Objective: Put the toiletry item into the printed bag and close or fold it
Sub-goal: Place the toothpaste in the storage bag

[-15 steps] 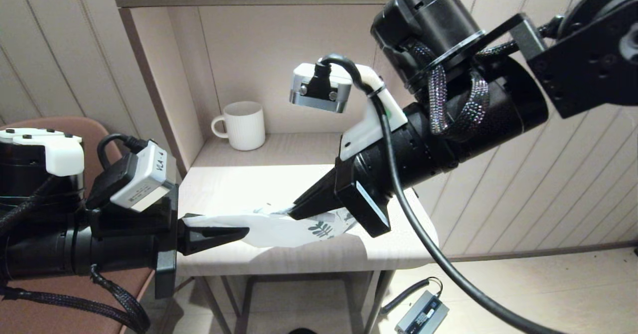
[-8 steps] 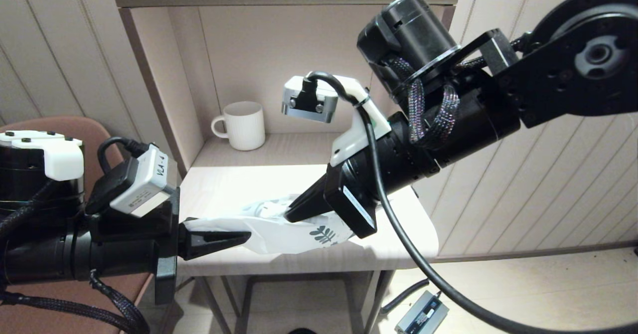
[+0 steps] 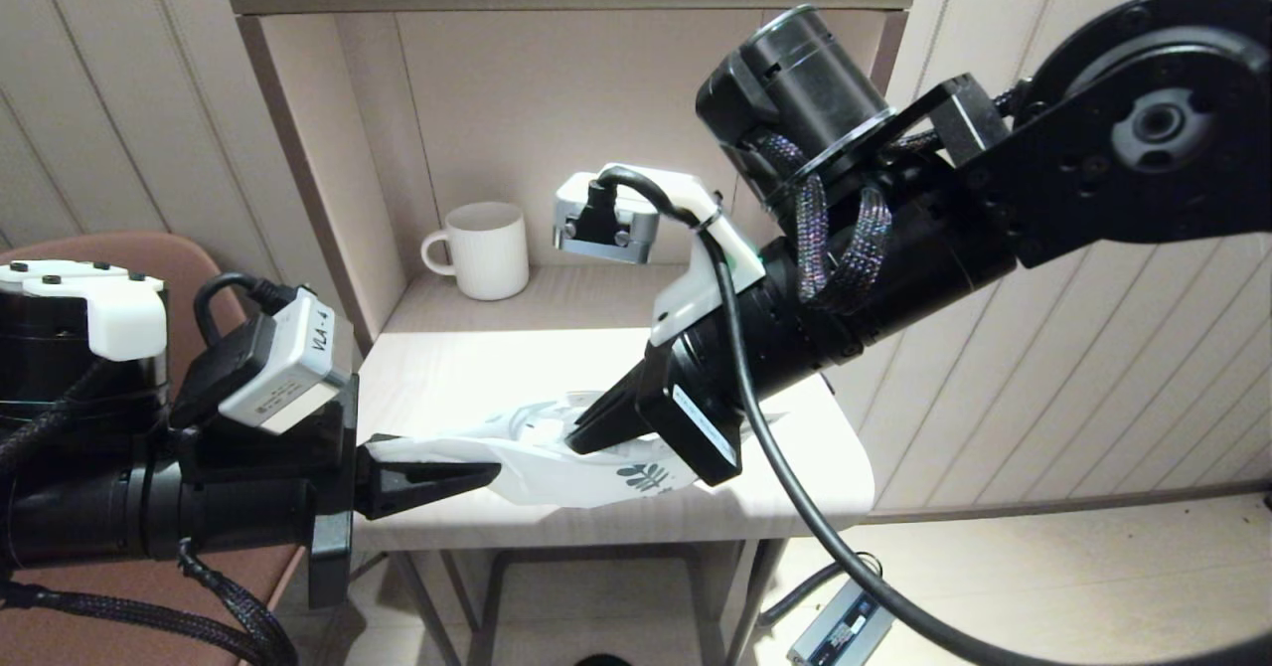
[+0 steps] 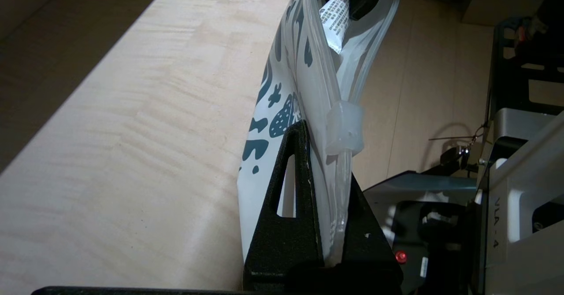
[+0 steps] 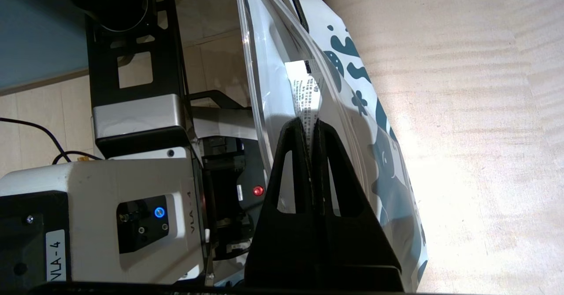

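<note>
The printed bag [image 3: 556,467] is a frosted white pouch with dark teal prints, held up off the table's front edge. My left gripper [image 3: 489,467] is shut on its zip-strip end, just behind the clear slider [image 4: 345,127]. My right gripper [image 3: 576,437] is shut on the toiletry item [image 5: 304,92], which shows here as a thin flat white packet with small black print. The packet's free end reaches in between the two parted zip strips of the bag [image 5: 374,149]. From the left wrist, the packet [image 4: 337,22] shows inside the open mouth of the bag [image 4: 282,83].
A white ribbed mug [image 3: 487,249] stands at the back left of the alcove. The light wood table [image 3: 447,368] sits under a shelf with a side wall on its left. A brown chair [image 3: 149,249] is behind my left arm. A power brick [image 3: 840,626] lies on the floor.
My right arm has moved left and lower, carrying the packet further into the bag's mouth. The bag's printed end has stayed about where it was. My left gripper has held still.
</note>
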